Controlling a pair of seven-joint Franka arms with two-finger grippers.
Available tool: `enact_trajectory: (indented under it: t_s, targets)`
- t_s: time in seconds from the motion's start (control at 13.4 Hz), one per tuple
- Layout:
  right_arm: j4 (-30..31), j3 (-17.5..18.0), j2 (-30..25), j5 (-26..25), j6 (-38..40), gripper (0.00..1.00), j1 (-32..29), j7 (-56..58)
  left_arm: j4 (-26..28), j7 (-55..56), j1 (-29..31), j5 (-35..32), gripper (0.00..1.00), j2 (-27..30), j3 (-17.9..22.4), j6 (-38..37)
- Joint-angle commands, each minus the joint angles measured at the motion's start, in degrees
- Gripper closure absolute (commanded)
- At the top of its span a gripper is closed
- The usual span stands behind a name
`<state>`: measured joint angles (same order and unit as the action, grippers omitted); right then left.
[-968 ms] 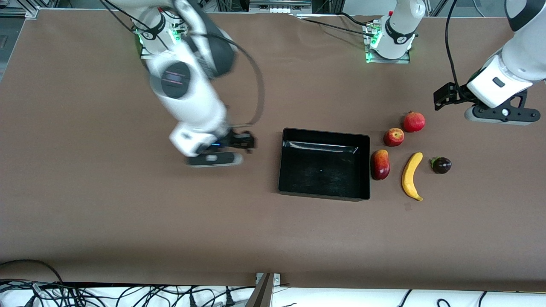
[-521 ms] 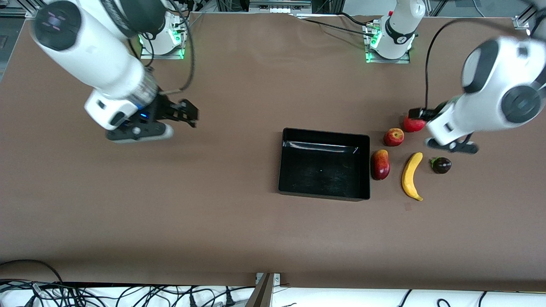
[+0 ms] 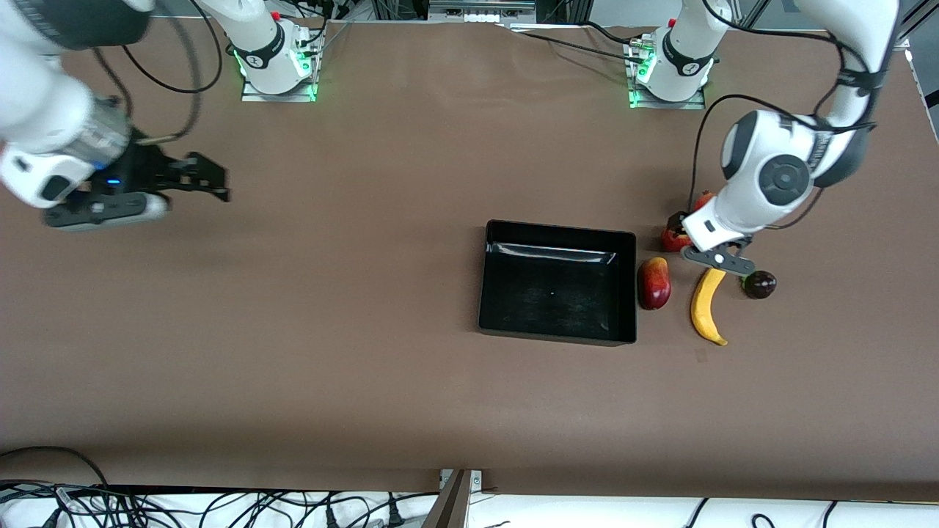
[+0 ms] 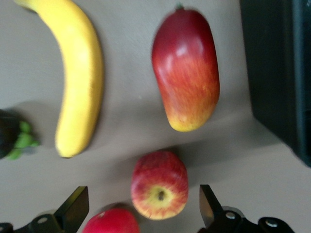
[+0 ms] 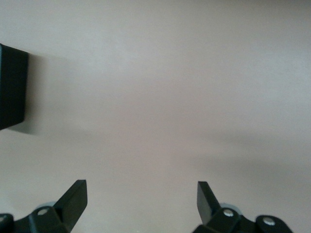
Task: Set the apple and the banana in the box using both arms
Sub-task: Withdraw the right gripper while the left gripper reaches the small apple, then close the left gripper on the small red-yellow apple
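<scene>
The apple [image 4: 159,191], red with yellowish patches, lies on the table between the open fingers of my left gripper [image 4: 142,208]. In the front view the left gripper [image 3: 681,224] hangs over the apple [image 3: 669,240] and hides its upper part. The yellow banana [image 3: 708,304] lies nearer the front camera; it also shows in the left wrist view [image 4: 80,73]. The black box [image 3: 557,282] stands empty beside the fruit, toward the right arm's end. My right gripper [image 3: 213,180] is open and empty over bare table, well away from the box; its wrist view [image 5: 141,201] shows its jaws apart.
A red-yellow mango [image 3: 653,282] lies between the box and the banana. A uniformly red fruit [image 4: 112,222] sits right next to the apple. A small dark fruit [image 3: 759,284] lies beside the banana toward the left arm's end. A black corner [image 5: 12,90] shows in the right wrist view.
My left gripper has swung in from the table's end and come down over the apple. My right gripper has moved away from the box toward its own end of the table.
</scene>
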<state>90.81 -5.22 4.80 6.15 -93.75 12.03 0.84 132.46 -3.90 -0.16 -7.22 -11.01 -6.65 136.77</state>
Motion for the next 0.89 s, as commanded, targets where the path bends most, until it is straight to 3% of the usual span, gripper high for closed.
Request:
enact_trajectory:
  t_s: [0.0,0.22,0.37,0.52,0.6,0.67,0.82]
  targets:
    - [3.4,7.0,-2.9,-0.8,-0.8,0.0,-9.5,3.1,6.4,-1.2,0.4,-1.1,0.0,0.2,-0.3,9.7]
    - [3.3,7.4,-3.7,-2.8,-0.9,0.0,-10.2,2.8,7.6,-0.6,0.4,-1.1,0.0,-3.1,-0.2,14.0]
    - [3.2,7.1,-3.5,-3.2,-0.9,0.0,-10.3,2.5,7.4,-0.8,0.4,-1.1,0.53,-3.6,-0.2,14.0]
    - [2.7,7.2,-3.2,-4.1,-1.3,0.0,-10.3,2.3,7.1,-1.1,0.4,-1.2,0.82,-3.2,-0.1,13.5]
    - [2.6,7.2,-3.2,-4.2,-1.6,0.0,-10.4,2.3,6.8,-1.0,0.4,-1.1,0.9,-2.3,-0.2,13.1]
    - [2.6,7.1,-3.0,-4.2,-1.5,0.0,-10.4,2.3,5.7,-0.8,0.3,-1.1,0.92,-0.5,-0.3,10.9]
    - [1.8,6.6,-3.0,-4.2,-1.5,0.0,-10.4,2.4,-2.1,-0.2,-0.4,-0.9,0.91,1.4,-0.6,-3.1]
